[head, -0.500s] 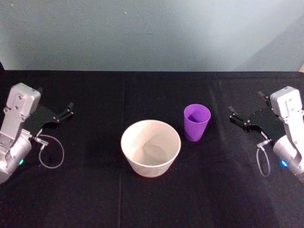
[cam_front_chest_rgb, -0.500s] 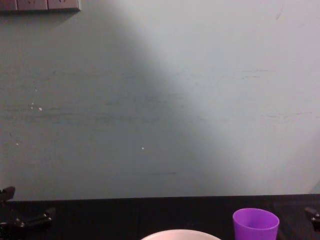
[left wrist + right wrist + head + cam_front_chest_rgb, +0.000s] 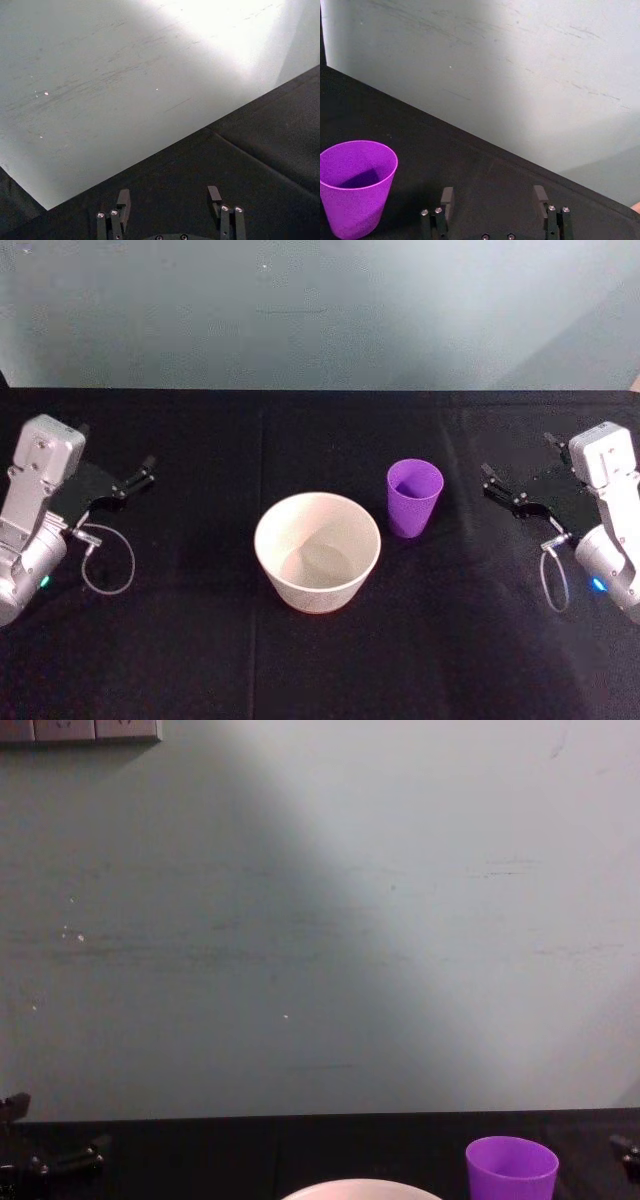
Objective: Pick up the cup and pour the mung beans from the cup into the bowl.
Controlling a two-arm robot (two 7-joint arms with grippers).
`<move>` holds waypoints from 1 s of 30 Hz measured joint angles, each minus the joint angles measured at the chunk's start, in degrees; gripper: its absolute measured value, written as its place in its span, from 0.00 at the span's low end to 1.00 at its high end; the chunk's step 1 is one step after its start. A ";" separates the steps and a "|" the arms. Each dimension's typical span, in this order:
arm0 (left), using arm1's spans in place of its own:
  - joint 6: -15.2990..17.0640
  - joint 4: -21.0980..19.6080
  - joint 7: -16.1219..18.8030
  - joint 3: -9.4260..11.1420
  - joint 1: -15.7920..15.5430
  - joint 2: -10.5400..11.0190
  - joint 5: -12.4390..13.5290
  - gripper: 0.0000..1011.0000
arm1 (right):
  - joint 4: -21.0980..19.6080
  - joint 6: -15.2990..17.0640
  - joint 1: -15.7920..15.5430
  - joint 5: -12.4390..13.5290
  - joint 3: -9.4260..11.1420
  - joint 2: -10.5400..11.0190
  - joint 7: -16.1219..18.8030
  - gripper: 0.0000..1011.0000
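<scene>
The purple cup (image 3: 414, 497) stands upright on the black table, just right of the pale bowl (image 3: 317, 550) and a little behind it. The cup (image 3: 357, 185) also appears to the left of my right gripper in the right wrist view. The mung beans are hidden; the cup's inside looks dark. My left gripper (image 3: 140, 472) is open at the table's left side, far from the bowl. My right gripper (image 3: 490, 483) is open at the right, a short way from the cup and pointing toward the back wall. Nothing sits between either pair of fingers (image 3: 123, 200) (image 3: 447, 196).
A black cloth covers the table (image 3: 200, 640), and a pale wall (image 3: 320, 310) rises behind its far edge. A loose cable loop hangs by each wrist (image 3: 108, 560) (image 3: 555, 580). The cup (image 3: 511, 1168) and bowl rim (image 3: 360, 1188) peek in at the chest view's lower edge.
</scene>
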 joint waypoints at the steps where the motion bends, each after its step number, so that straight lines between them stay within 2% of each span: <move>1: 0.00 0.00 0.00 0.00 0.00 0.00 0.00 0.99 | 0.00 0.00 0.00 0.00 0.00 0.00 0.00 0.99; 30: 0.00 0.00 0.00 0.00 0.00 0.00 0.00 0.99 | 0.00 0.00 0.00 0.00 0.00 0.00 0.00 0.99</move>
